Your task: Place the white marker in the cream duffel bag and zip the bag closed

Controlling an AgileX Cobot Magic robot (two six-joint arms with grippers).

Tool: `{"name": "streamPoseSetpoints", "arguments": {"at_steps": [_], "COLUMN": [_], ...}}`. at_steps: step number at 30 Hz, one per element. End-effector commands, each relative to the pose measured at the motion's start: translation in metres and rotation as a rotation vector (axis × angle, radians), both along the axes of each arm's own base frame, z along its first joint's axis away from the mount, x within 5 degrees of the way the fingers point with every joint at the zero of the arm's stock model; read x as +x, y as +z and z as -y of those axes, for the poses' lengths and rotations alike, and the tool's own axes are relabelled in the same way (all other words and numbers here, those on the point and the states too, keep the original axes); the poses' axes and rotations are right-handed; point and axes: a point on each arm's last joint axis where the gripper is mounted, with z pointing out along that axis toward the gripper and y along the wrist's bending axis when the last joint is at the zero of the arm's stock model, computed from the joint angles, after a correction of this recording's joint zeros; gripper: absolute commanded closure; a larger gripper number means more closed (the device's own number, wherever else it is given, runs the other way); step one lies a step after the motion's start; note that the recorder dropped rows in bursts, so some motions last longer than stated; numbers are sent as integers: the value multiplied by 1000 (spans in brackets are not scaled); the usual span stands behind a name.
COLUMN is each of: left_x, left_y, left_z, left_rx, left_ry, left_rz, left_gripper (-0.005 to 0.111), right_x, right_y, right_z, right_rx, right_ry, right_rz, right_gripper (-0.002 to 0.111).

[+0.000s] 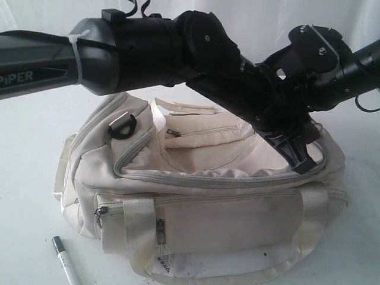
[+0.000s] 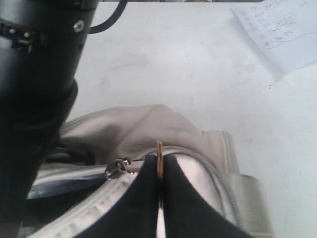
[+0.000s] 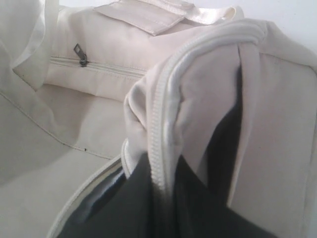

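Note:
The cream duffel bag (image 1: 196, 202) lies on the table with its top zipper open along the front. The white marker (image 1: 63, 260) rests on the table by the bag's front left corner, outside the bag and far from both grippers. Both arms cross above the bag's right end. My left gripper (image 2: 159, 161) is shut on a thin brass-coloured zipper pull (image 2: 159, 148), with the metal slider (image 2: 117, 168) beside it. My right gripper (image 3: 166, 171) is shut on the bag's rim (image 3: 163, 99) and pinches the zipper tape, lifting the fabric. Dark lining (image 3: 99, 208) shows below.
A printed paper sheet (image 2: 282, 34) lies on the white table (image 1: 24, 148) beyond the bag's end. A black plastic loop (image 1: 123, 126) and webbing straps (image 1: 139, 222) sit on the bag. The big right arm (image 1: 148, 50) spans the scene above the bag.

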Motion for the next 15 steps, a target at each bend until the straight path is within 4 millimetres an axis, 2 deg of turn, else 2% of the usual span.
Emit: {"name": "streamPoseSetpoints", "arguments": {"at_steps": [1,12,15], "left_x": [-24,-43,-45], "left_y": [14,38,38], "left_z": [6,-11,-12], "left_rx": [5,64,74], "left_ry": [-105,-173,-185], "left_rz": [-64,-103,-115], "left_gripper": [107,107,107], "right_x": [4,4,4], "right_y": [-1,-1,-1], "right_z": [1,2,2], "right_rx": [-6,-11,-12], "right_ry": [-29,-35,-37], "right_rz": [19,24,25], "right_gripper": [108,108,108]}}
